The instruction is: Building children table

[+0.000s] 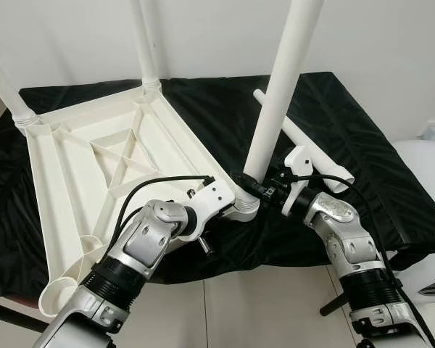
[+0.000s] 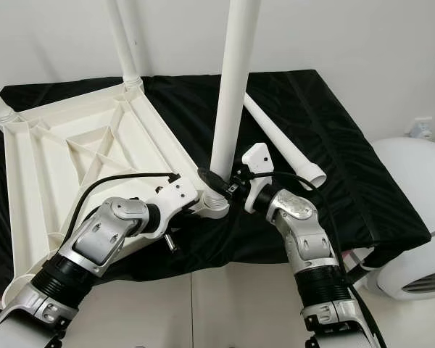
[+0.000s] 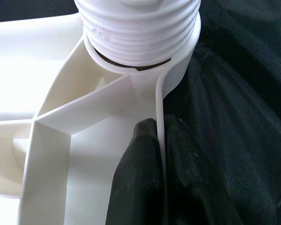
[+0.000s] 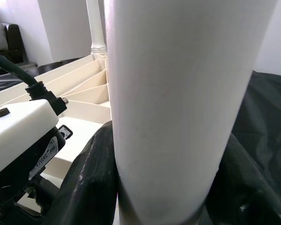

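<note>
While the white table top (image 1: 116,156) lies upside down on the black cloth (image 1: 333,123) that covers the surface, the robot is fitting a third leg (image 1: 279,94) into the corner socket (image 1: 245,206) nearest to it. The left pincer (image 3: 161,154) is closed narrow on the thin rim wall of the table top just beside that socket, one black finger (image 3: 140,178) on the inner side and the other on the outer side, so it steadies the frame. The right pincer (image 1: 264,190) holds the leg low down, close above the socket, with its fingers closed around the tube. In the left wrist view the threads at the end of the leg are partly above the socket's collar, so I judge the leg is not yet fully screwed in. To do this step well, the right arm should keep the leg straight over the socket and turn it without leaning, because the leg tilts a little now and the thread could cross. The left grip should not slide along the rim. Two other legs (image 1: 146,43) already stand in the far sockets, and one spare leg (image 1: 304,145) lies on the cloth behind the right arm. The near left socket (image 1: 54,296) looks empty.
</note>
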Motion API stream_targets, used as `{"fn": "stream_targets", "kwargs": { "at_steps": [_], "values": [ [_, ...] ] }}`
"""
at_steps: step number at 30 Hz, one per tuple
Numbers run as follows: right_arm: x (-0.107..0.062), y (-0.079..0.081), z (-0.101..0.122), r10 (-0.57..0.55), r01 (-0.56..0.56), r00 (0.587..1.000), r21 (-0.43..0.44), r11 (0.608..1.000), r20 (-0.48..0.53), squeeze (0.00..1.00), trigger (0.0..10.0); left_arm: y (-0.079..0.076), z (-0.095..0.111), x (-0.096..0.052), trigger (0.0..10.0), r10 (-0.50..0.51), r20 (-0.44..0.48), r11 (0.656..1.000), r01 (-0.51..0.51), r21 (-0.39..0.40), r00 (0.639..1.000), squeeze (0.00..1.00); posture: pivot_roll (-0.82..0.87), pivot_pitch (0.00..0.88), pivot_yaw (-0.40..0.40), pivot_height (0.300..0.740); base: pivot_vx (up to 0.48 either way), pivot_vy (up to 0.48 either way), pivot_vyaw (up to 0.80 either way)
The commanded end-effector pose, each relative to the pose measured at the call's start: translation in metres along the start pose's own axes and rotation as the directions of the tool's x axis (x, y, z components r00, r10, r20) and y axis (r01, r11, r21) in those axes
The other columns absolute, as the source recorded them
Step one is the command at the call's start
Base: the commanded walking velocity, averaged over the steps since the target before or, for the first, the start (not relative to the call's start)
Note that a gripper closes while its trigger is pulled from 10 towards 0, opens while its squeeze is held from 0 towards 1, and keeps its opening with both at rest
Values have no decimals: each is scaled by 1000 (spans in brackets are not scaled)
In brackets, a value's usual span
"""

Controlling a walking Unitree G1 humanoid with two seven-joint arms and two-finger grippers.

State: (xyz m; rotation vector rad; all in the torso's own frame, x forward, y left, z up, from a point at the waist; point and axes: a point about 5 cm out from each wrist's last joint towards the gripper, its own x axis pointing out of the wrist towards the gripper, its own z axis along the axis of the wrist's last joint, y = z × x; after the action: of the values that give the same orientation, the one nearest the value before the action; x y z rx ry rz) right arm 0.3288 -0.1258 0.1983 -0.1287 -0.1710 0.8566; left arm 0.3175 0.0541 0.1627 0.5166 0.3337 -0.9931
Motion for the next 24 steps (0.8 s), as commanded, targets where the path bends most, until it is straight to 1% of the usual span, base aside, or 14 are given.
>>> {"fn": "stream_targets", "kwargs": {
  "at_steps": [1, 6, 11, 18, 24],
  "values": [
    [-2, 7, -17, 14, -11, 997, 45, 999, -74, 0, 10000, 4, 21, -4, 10000, 64, 76, 997, -67, 42, 995, 0, -78, 130, 31, 740, 0, 0, 0],
    [-1, 8, -17, 41, -38, 995, 33, 999, -93, 0, 10000, 5, 22, -5, 10000, 67, 79, 997, -70, 41, 995, 0, -77, 132, 32, 740, 0, 0, 0],
    [2, 6, -15, 84, -85, 989, 3, 996, -122, 0, 10000, 6, 22, -5, 10000, 70, 79, 996, -73, 41, 994, 0, -75, 131, 28, 740, 0, 0, 0],
    [3, 6, -15, 82, -83, 989, -4, 997, -122, 0, 10000, 7, 22, -6, 10000, 77, 79, 996, -81, 38, 994, 0, -73, 131, 25, 740, 0, 0, 0],
    [2, 11, -17, 68, -68, 991, 8, 998, -114, 0, 10000, 8, 22, -6, 10000, 81, 79, 996, -84, 36, 994, 0, -76, 132, 27, 740, 0, 0, 0]
  ]
}}
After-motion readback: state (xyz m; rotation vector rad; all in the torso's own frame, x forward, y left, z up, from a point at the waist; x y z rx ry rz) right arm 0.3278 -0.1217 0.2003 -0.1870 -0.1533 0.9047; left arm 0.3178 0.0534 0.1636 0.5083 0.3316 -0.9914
